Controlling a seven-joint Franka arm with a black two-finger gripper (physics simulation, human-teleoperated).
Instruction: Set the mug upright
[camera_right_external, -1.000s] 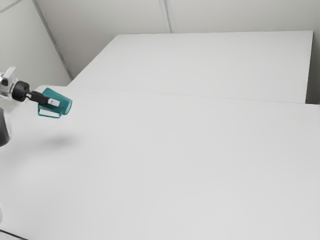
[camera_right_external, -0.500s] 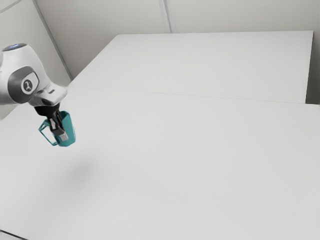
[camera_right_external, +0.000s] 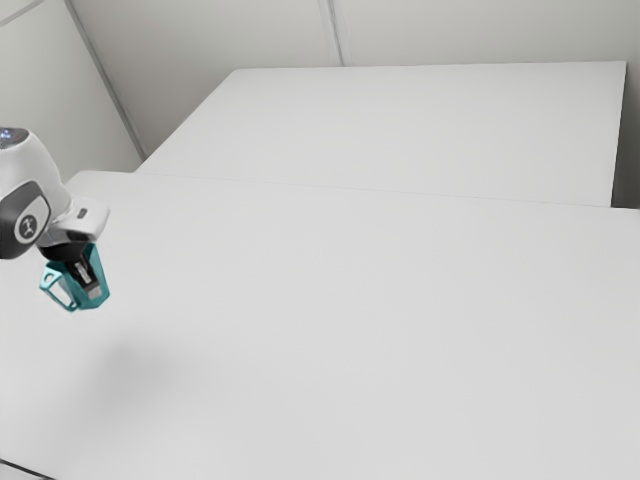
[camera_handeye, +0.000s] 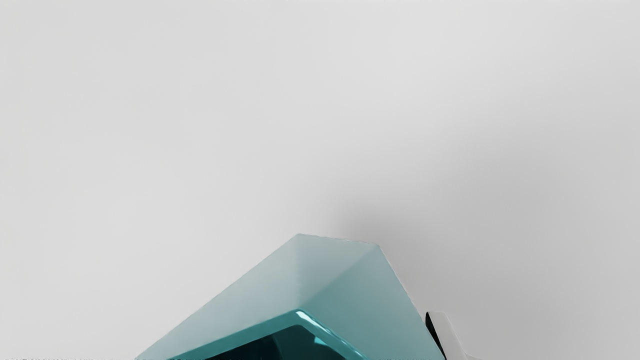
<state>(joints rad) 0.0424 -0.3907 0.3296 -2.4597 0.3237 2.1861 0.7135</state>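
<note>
In the exterior view, my gripper (camera_right_external: 88, 285) points steeply down at the far left, shut on the teal mug (camera_right_external: 101, 287). The mug hangs in the air above the table, slightly tilted, with its handle toward the exterior view's left. In the wrist view, the gripper (camera_handeye: 295, 346) has the faceted mug (camera_handeye: 345, 282) between its fingers. Its rim and dark inside face the camera. One pale fingertip (camera_handeye: 446, 332) lies along the mug's side; the other finger is hidden.
The white table (camera_right_external: 380, 330) stretches under the mug and carries a soft shadow below it. Another white surface (camera_right_external: 420, 130) lies behind, near the walls. A dark cable (camera_right_external: 28, 470) crosses the exterior view's lower left corner.
The hand swung from nearly level to pointing down, turning the mug with it. Over the last half second, hand and mug shifted toward the exterior view's left and slightly lower in that view.
</note>
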